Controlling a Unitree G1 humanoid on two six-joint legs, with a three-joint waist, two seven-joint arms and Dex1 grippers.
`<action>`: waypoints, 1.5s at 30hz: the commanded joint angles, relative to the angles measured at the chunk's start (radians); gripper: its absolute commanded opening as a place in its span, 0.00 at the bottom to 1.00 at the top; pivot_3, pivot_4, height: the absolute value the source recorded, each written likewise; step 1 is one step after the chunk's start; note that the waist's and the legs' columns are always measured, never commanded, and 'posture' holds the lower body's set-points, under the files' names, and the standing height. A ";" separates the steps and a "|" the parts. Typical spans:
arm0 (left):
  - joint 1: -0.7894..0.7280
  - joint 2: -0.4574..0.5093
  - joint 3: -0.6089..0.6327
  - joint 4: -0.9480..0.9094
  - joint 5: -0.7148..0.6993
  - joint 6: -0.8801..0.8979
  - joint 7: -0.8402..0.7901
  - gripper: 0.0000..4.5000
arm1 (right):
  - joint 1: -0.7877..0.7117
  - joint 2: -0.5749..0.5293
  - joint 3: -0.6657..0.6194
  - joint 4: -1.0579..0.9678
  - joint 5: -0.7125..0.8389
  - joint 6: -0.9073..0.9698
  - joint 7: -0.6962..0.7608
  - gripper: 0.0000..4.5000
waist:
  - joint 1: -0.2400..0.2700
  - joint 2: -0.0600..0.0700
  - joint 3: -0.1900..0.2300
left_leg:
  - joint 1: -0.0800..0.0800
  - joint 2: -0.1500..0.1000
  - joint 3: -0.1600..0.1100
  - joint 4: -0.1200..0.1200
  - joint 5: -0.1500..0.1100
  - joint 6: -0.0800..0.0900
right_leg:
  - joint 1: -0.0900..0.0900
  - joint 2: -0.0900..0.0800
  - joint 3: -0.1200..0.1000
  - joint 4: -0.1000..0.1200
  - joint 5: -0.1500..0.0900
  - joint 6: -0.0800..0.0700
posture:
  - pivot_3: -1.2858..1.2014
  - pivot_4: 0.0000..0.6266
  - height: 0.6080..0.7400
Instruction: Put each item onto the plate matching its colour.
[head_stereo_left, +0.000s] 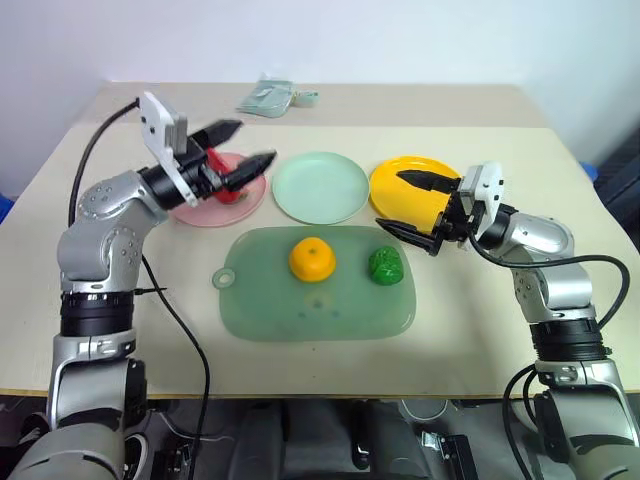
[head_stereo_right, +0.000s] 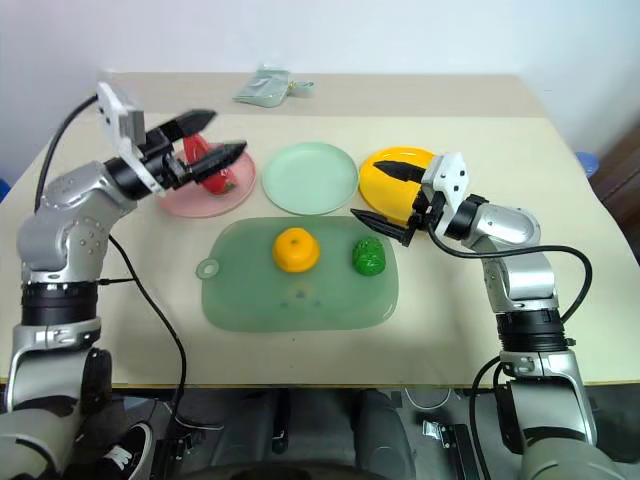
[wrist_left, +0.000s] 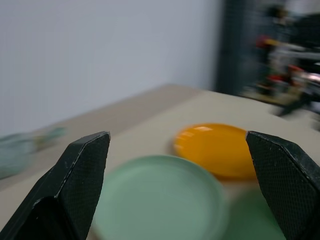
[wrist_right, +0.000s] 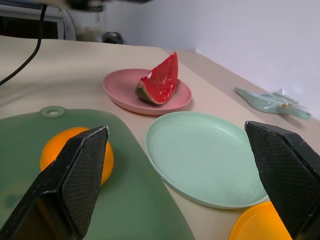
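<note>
Beige table (head_stereo_left: 500, 330) under white wall; green board (head_stereo_left: 260, 310) nearest, carrying orange (head_stereo_left: 311, 259) and dark-green lump (head_stereo_left: 385, 265); right gripper (head_stereo_left: 415, 208) spread wide, empty, over yellow plate (head_stereo_left: 395, 180); mint plate (head_stereo_left: 320, 187) bare; left gripper (head_stereo_left: 238, 145) spread wide, empty, above pink plate (head_stereo_left: 200, 212) with watermelon slice (wrist_right: 160, 80) on it; grey-green packet (head_stereo_left: 268, 97) farthest.

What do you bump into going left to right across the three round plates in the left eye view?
Pink plate with the watermelon slice on it → mint green plate → yellow-orange plate.
</note>
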 joint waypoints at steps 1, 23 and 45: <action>0.012 0.030 -0.007 -0.057 -0.032 0.014 -0.068 0.98 | -0.012 0.001 -0.019 -0.025 0.010 -0.019 -0.001 1.00 | 0.002 0.000 0.000 | 0.000 0.000 0.000 0.000 0.000 0.000 | 0.000 0.000 0.000 0.000 0.000 0.000 | 0.52 0.24 1.00; 0.202 0.148 0.041 -0.152 -0.105 0.067 -0.219 0.98 | -0.017 0.021 0.047 -0.204 0.013 0.122 -0.061 1.00 | 0.000 0.000 0.000 | 0.000 0.000 0.000 -0.001 0.000 0.000 | 0.000 0.000 0.000 0.000 0.000 0.000 | 0.52 0.24 1.00; 0.456 0.274 0.148 -0.196 -0.079 -0.134 -0.382 0.98 | -0.287 0.142 0.474 -0.208 -0.166 0.677 -0.166 1.00 | -0.022 0.000 0.000 | -0.002 0.001 0.000 -0.003 0.000 0.000 | -0.004 0.000 0.000 0.000 -0.001 -0.001 | 0.52 0.24 1.00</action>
